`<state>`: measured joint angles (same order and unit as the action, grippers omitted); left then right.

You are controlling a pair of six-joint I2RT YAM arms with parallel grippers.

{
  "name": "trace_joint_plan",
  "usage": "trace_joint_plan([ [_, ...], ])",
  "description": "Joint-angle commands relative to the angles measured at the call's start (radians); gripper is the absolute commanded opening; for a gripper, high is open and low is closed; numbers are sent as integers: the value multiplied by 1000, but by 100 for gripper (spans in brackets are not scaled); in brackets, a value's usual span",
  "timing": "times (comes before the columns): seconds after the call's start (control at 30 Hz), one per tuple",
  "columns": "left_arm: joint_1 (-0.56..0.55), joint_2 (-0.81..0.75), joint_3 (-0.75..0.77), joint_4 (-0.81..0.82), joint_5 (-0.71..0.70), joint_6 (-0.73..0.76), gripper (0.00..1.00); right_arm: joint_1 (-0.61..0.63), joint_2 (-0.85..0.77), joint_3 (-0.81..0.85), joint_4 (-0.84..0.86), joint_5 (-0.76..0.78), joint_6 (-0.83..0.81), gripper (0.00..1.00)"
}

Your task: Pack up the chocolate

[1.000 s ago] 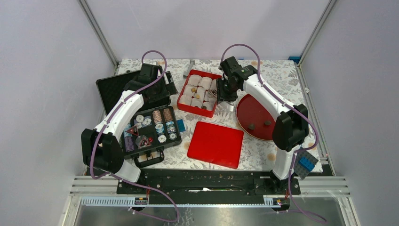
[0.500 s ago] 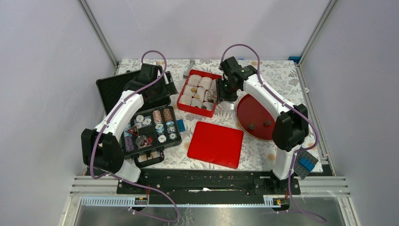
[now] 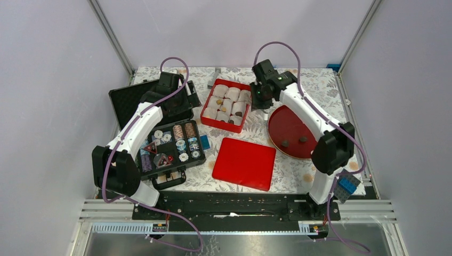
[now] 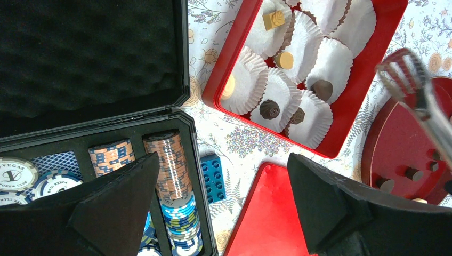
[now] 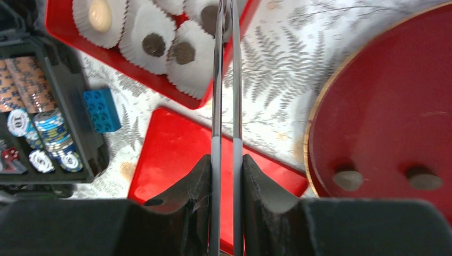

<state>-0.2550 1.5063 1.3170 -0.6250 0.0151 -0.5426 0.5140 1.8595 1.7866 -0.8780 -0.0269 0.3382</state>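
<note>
Seen from above, the right gripper (image 3: 258,100) hangs just off the far right corner of the red box (image 3: 203,112), having lifted clear of the box's right edge since half a second ago. The round plate (image 3: 290,120) lies just in front of it, to the right. In the left wrist view, the left gripper (image 4: 221,160) is spread wide and empty, with cupped chocolate (image 4: 269,109) ahead of it. In the right wrist view, the jaws are clamped on tongs (image 5: 224,80), with two lumps (image 5: 348,179) on the plate to their right.
</note>
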Motion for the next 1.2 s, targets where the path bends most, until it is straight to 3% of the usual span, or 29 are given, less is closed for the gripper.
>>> trace_joint_plan([
  [0.0, 7, -25, 14, 53, -12, 12, 99, -57, -185, -39, 22, 204, -35, 19],
  [0.27, 7, -28, 2, 52, -9, 10, 99, -386, -449, -401, 57, 159, -7, 25],
  [0.43, 7, -19, 12, 54, 3, 10, 99, -489, -504, -550, 75, 120, -17, 32],
  [0.9, 7, -24, 23, 53, 11, 20, 99, -571, -458, -624, 124, 31, -31, 45],
  [1.17, 7, -32, 25, 52, 13, 19, 99, -572, -406, -612, 141, 1, -65, 46],
])
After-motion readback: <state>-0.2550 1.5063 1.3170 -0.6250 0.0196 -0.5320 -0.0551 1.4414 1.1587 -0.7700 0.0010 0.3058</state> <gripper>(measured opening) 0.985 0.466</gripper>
